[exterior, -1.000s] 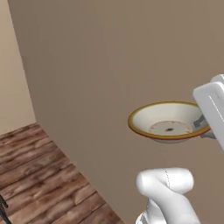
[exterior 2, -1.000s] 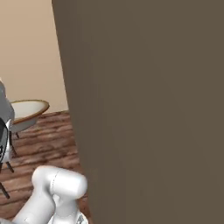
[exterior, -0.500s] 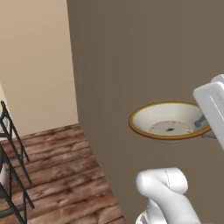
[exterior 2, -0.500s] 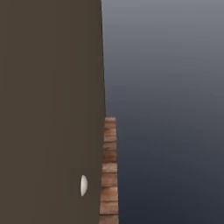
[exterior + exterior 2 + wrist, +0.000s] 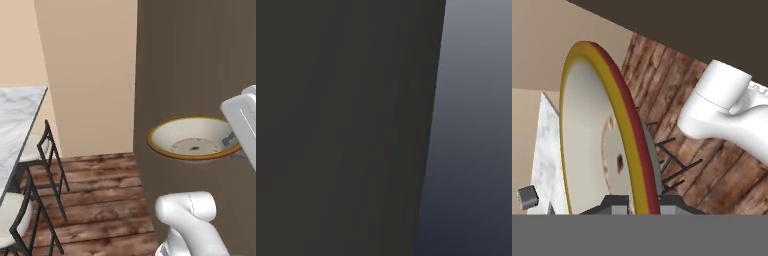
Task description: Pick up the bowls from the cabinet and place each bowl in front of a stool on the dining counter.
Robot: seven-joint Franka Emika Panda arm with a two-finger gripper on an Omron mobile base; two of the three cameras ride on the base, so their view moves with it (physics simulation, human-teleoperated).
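The cream bowl (image 5: 192, 140) with a tan-gold rim and a brownish inner ring hangs level in the air at the right of the left base view. My gripper (image 5: 234, 145) is shut on its right rim. In the hand view the bowl (image 5: 587, 145) stands edge-on, its rim pinched between my gripper's (image 5: 638, 206) fingers at the bottom. The dining counter (image 5: 17, 120), a white grey-veined marble slab, enters at the left edge and also shows behind the bowl in the hand view (image 5: 543, 150). The cabinet is out of view.
Two black-framed stools with cream seats (image 5: 37, 150) (image 5: 15, 215) stand along the counter's near side. A tall dark brown panel (image 5: 200, 60) rises behind the bowl, beside a beige wall (image 5: 85, 75). Wood floor (image 5: 100, 200) lies below. A dark panel (image 5: 341, 125) is close.
Both base views have swung with the base: the beige wall, counter and stools have come into the left view. The bowl stays in my shut gripper, in the same place relative to the arm.
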